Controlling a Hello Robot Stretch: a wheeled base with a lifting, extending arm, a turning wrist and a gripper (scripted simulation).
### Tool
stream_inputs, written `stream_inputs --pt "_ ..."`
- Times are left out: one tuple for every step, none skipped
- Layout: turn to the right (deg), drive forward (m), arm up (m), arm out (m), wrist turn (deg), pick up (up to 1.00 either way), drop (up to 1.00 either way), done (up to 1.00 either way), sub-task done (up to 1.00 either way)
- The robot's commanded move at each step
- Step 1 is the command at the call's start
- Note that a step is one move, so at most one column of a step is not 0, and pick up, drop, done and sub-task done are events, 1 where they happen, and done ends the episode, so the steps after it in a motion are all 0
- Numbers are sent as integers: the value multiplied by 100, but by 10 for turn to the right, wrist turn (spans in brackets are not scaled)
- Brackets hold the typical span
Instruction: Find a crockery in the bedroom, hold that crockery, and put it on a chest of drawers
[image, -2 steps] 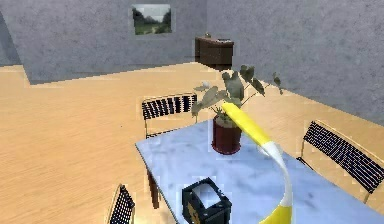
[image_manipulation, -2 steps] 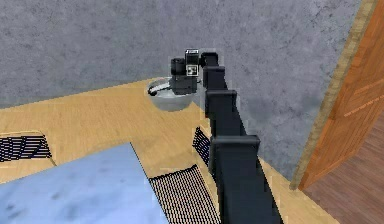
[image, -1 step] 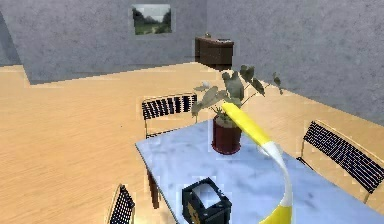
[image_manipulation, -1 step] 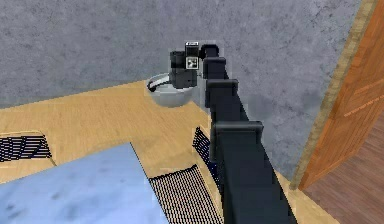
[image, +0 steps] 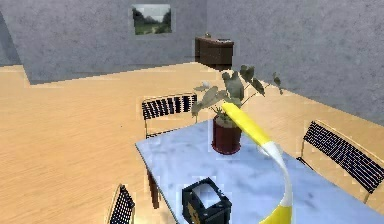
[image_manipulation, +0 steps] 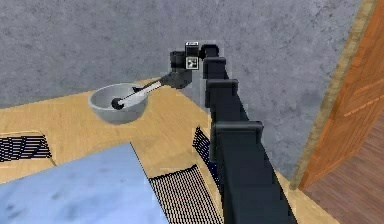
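Observation:
A grey bowl (image_manipulation: 110, 112) hangs at the far end of my gripper (image_manipulation: 126, 99), clear of the wooden floor and in front of the grey wall, so the gripper holds it. The thin fingers reach down into the bowl from the dark gripper body beside the two white marked squares. The dark arm bar rises from the arm side view's bottom edge. In the forward view a dark low cabinet (image: 214, 50), perhaps a chest of drawers, stands against the far wall.
A pale blue marbled table (image: 205, 165) stands close ahead with a potted plant (image: 228, 130), a black box (image: 205, 203) and a curved yellow-white object (image: 262, 140). Slatted chairs (image: 168, 108) surround it. A wooden door (image_manipulation: 352, 110) lies at the arm side view's right. Open floor stretches toward the cabinet.

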Motion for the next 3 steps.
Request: stream_inputs --pt "0 0 0 0 -450 0 0 0 0" --pt "0 0 0 0 -180 0 0 0 0" --pt "0 0 0 -42 0 0 0 0 0"
